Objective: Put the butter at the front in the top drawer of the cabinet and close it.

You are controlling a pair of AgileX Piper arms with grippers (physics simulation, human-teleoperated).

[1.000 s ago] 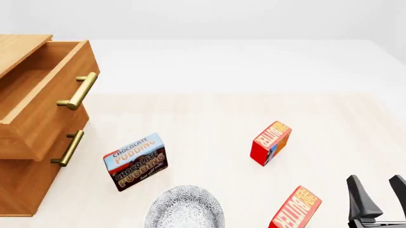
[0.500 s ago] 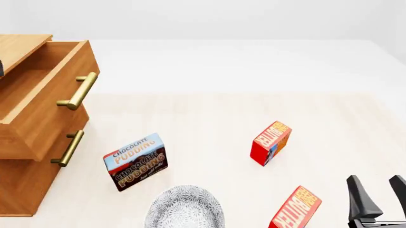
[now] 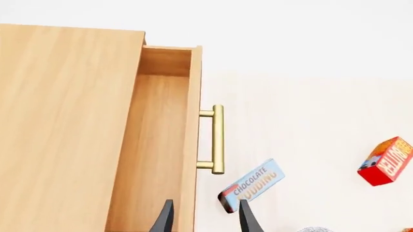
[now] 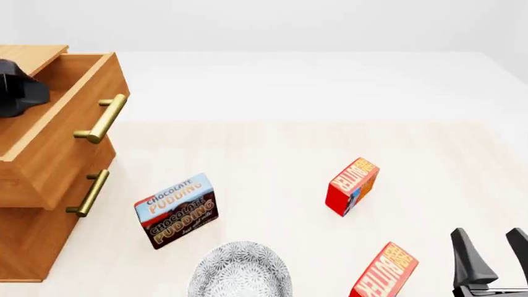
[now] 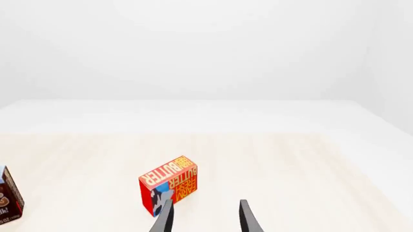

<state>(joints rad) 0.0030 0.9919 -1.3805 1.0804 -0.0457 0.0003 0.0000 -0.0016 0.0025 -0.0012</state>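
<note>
Butter (image 4: 384,273): I take the red box nearest my side of the counter (image 4: 272,148) as the front one. It stands low in the front view, partly cut off by the frame edge. A second, matching box (image 4: 352,185) sits farther out and a little to the left, apart from it.

Long axis of the front butter runs up and slightly rightward in the front view, lettering along it, so the box looks tilted.

Right pincer (image 4: 493,253) is just beside it on the right, spread wide and empty. The butter lies to the pincer's left, about level with the fingers. The right wrist view shows only the farther box (image 5: 169,186) ahead, so the target sits off to the side of that camera. The right arm is clearly the nearer one.

Left pincer (image 3: 203,220) is parted, holding nothing, hanging over the top drawer (image 4: 74,133), well apart from the butter. The drawer is pulled out of the cabinet (image 4: 25,241), inside bare as far as I can see.

Pudding box (image 4: 175,210) and a grey patterned dish (image 4: 239,272) sit between cabinet and butter.

My call: the right pincer needs to shift left and line up across the box's narrow sides before closing.
</note>
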